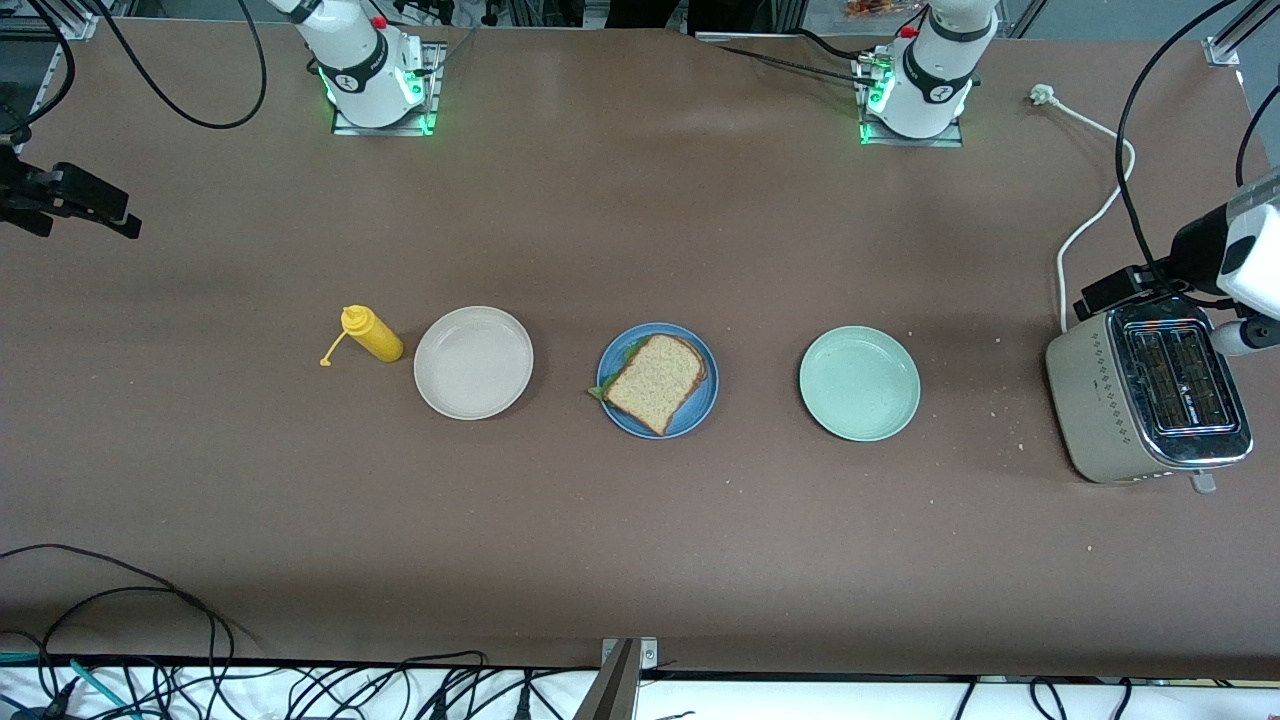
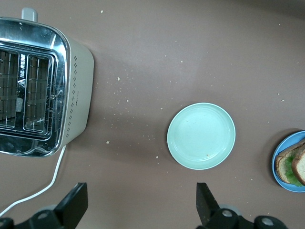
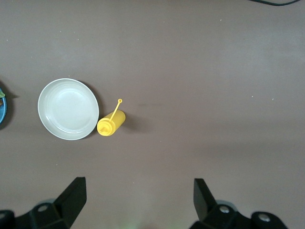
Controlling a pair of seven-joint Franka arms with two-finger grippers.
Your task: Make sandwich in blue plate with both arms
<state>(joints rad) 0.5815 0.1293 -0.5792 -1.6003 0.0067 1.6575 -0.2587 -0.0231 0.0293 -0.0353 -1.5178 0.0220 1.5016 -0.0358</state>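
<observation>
The finished sandwich [image 1: 655, 383] of speckled brown bread with green lettuce lies on the round blue plate [image 1: 700, 410], between the beige plate [image 1: 473, 362] and the pale green plate [image 1: 859, 383]. The black left gripper [image 2: 140, 207] hangs wide open above the table near the toaster [image 1: 1150, 400], and the black right gripper [image 3: 138, 202] hangs wide open over the bare table at the right arm's end, both empty. I judge the work done, so the best move is to keep both claws high and away from the plate.

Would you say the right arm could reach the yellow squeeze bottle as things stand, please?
Probably yes. The right end effector hangs open and empty, up over bare table at its own end, and nothing lies between it and the yellow plastic squeeze bottle; only the round beige plate stands close beside it.
</observation>
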